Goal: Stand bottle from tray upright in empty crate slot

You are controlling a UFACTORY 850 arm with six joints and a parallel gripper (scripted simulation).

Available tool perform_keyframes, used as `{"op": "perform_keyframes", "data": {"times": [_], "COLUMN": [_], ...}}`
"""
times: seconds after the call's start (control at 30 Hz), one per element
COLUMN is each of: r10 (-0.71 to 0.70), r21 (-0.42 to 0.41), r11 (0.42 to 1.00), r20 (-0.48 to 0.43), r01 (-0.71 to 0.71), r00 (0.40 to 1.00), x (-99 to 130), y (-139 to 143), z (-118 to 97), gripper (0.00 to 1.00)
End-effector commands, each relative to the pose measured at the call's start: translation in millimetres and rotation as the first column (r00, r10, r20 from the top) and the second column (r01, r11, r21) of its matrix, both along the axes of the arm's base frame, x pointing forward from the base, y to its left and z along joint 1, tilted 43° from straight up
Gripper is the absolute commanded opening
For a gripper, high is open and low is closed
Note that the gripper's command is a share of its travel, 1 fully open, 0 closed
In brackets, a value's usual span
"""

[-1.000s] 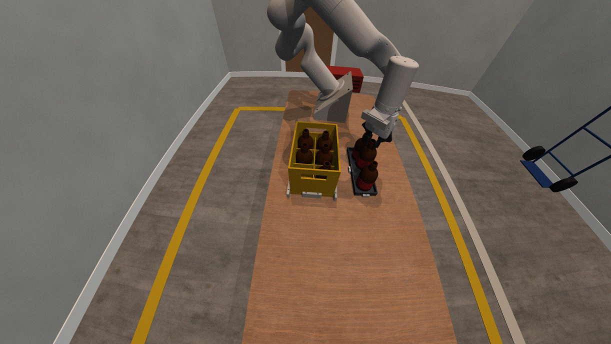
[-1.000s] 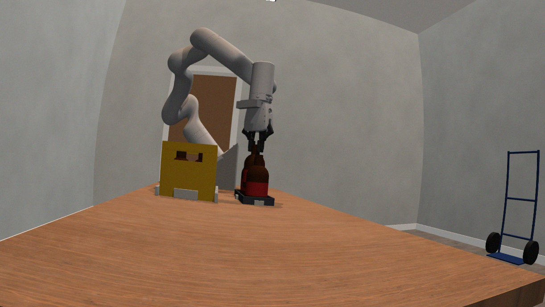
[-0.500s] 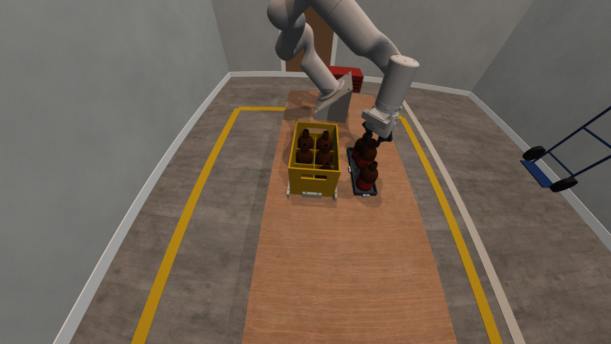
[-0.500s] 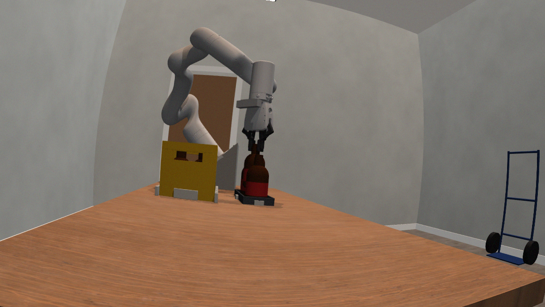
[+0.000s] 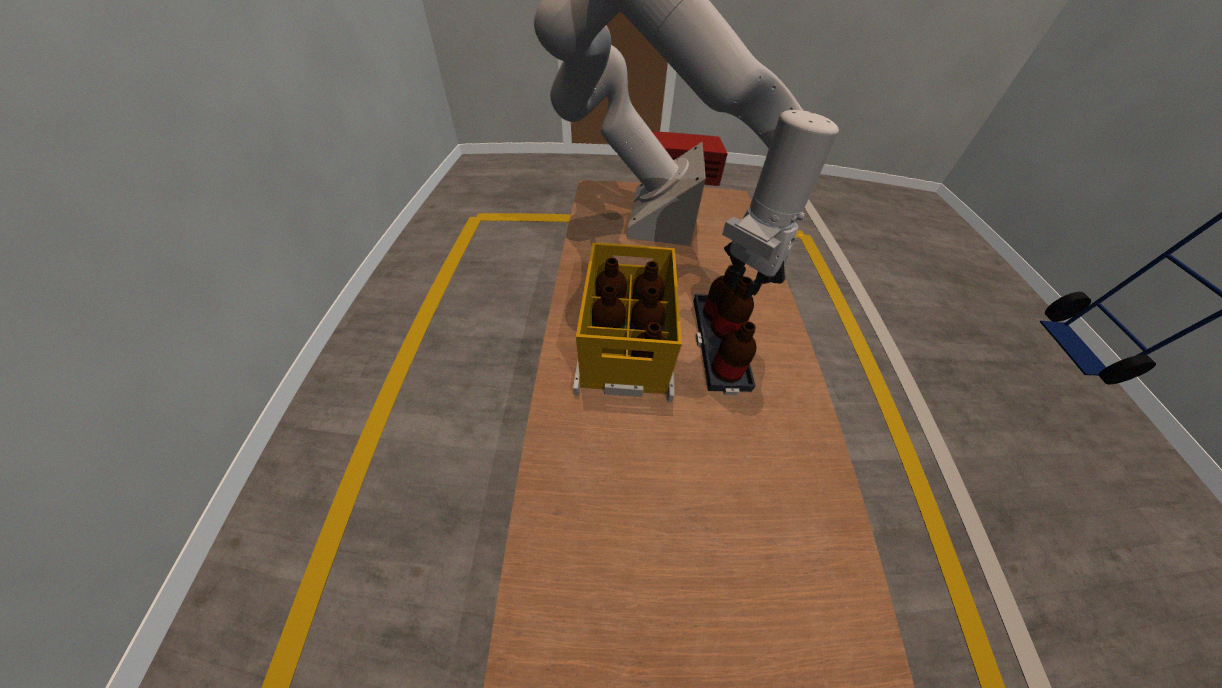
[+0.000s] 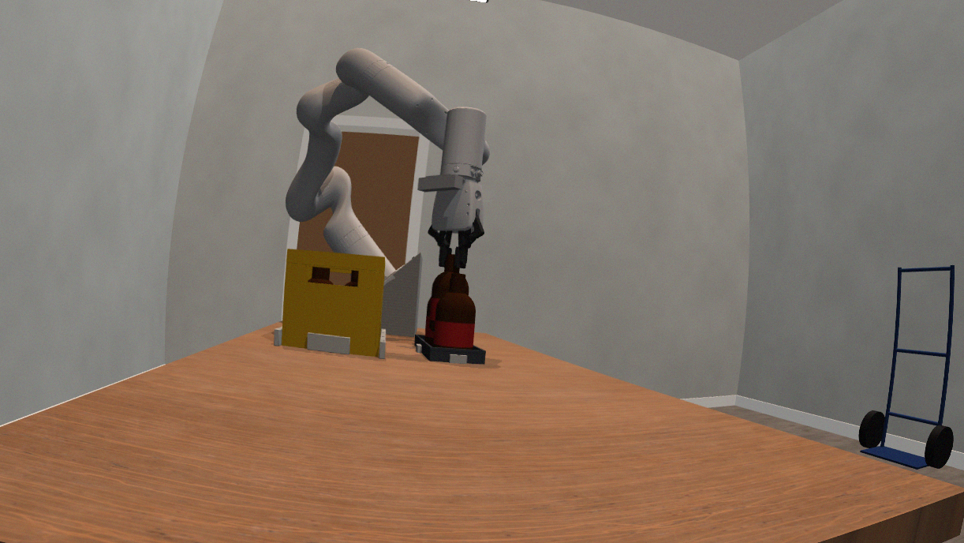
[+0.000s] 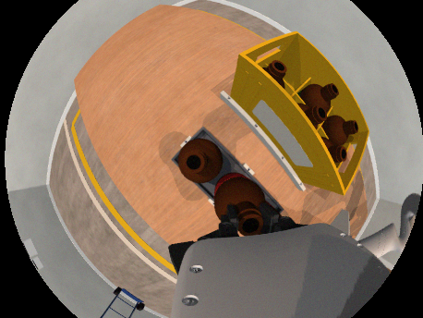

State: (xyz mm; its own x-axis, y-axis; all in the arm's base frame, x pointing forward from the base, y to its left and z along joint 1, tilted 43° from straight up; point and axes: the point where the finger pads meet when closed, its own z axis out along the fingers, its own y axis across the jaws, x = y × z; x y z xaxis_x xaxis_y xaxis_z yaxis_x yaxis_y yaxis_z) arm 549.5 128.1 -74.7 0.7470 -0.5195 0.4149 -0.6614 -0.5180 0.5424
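Tool (image 6: pixel 457 260) clenched on neck of brown bottle (image 5: pixel 735 300), just above tray (image 5: pixel 708 358). Carry to yellow crate (image 5: pixel 628 358), slot insertion not yet done.

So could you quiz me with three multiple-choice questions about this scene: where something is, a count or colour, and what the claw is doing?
1. Where is the tray?
A. beside the crate
B. inside the crate
C. on the floor

2. How many bottles stand in the crate?
A. two
B. five
C. eight

3. What is the claw doing?
A. hanging open
B. shut on nothing
C. gripping a bottle by its neck

Answers: 1 A, they stand side by side on the table; 2 B, the top view shows five; 3 C, its fingers pinch the neck.
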Motion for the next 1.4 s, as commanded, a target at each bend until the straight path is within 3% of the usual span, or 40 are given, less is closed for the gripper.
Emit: {"op": "perform_keyframes", "data": {"times": [0.0,1.37], "r10": [0.001,0.001], "r21": [0.001,0.001], "r11": [1.0,1.0], "r20": [0.002,0.002], "r01": [-0.001,-0.001], "r00": [1.0,1.0], "x": [0.9,3.0], "y": [1.4,24.1], "z": [1.2,25.7], "gripper": [0.0,0.0]}}
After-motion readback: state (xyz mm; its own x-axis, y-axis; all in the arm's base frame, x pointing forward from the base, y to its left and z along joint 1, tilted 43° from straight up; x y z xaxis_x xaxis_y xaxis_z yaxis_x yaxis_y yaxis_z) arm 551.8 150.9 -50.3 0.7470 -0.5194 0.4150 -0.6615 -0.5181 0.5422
